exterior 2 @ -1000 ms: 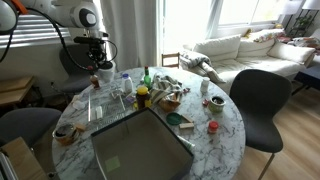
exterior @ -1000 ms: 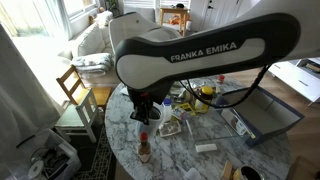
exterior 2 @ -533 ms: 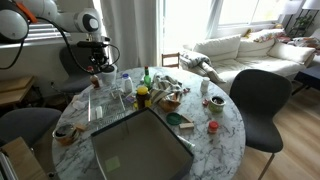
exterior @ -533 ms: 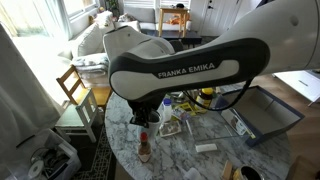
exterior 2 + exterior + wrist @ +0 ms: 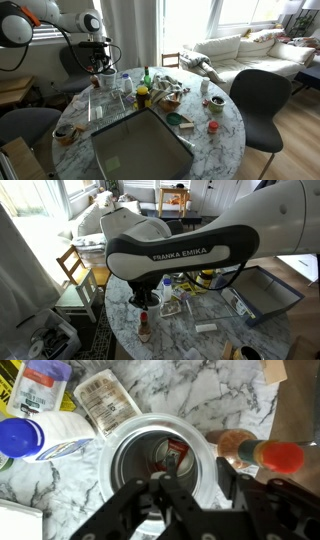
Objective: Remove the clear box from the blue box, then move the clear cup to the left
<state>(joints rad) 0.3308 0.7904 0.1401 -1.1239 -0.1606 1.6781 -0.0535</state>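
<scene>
Where the wrist view looks down: gripper [image 5: 185, 488] over clear cup [image 5: 160, 455], jaws parted, one finger seemingly inside the rim; contact cannot be told. Cup upright on table [image 5: 230, 400], just beside red-capped bottle [image 5: 262, 453].

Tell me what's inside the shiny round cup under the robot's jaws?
Looking down in the wrist view, a small reddish thing shows at the bottom of the clear cup; what it is cannot be told. The jaws cover the cup's near rim.
</scene>
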